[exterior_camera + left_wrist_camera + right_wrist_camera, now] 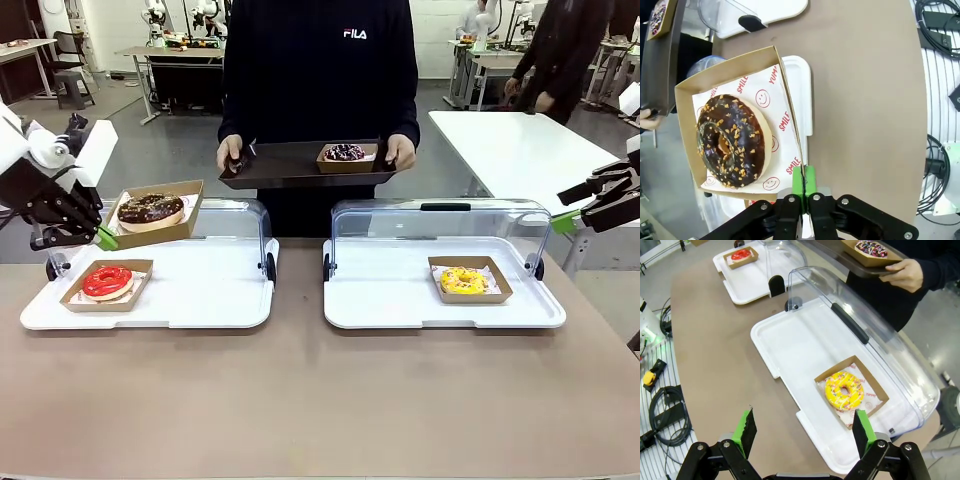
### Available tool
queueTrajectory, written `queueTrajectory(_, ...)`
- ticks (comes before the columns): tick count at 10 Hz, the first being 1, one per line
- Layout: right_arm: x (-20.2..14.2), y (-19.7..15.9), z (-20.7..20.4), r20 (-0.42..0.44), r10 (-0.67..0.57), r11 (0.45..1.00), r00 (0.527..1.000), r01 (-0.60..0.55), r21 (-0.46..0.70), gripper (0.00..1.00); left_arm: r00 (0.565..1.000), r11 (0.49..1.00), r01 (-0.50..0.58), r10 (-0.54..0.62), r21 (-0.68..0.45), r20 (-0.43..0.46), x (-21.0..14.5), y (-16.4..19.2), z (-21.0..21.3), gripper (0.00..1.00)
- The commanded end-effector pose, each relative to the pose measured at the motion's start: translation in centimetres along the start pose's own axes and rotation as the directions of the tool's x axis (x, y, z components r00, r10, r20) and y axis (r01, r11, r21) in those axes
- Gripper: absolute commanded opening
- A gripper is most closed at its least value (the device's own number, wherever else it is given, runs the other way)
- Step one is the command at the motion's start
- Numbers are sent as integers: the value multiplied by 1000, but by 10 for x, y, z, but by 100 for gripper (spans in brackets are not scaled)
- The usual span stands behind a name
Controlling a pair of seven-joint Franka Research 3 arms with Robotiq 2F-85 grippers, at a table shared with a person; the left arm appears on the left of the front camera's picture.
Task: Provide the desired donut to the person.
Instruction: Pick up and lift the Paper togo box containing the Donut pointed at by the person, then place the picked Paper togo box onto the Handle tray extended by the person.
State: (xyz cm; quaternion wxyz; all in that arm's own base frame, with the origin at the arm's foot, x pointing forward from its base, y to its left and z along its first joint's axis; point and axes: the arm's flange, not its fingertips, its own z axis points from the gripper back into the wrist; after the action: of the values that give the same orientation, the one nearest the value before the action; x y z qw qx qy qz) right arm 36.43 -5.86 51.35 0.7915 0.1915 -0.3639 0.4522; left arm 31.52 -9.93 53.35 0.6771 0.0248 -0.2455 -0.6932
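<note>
Cardboard box (192,208) with chocolate donut (150,209) (nut-flecked) pinched at one wall by left gripper (106,238), pads clenched tight on the card. Held tilted above far left part of left tray (200,295). Red donut (107,280) in own box on same tray, near left corner. Yellow donut (464,280) boxed on right tray (385,295), toward its right end. Clear lids (440,225) standing open at far edges of both trays. Right gripper (804,426) released, jaws spread wide, hanging off right tray's right end, touching nothing. Person (318,70) at far side, hands (400,152) gripping dark tray (275,165), with sprinkled donut (345,152) on its right half.
</note>
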Motion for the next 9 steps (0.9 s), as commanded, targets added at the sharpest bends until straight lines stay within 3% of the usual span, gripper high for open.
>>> queueTrajectory(1,-2,0,0,4,12,1000,1000,-12,8,100,1000,1000,-4,4,25,-2,2,4,-1,0)
queueTrajectory(9,-2,0,0,4,12,1000,1000,-12,8,100,1000,1000,-4,4,25,-2,2,4,-1,0)
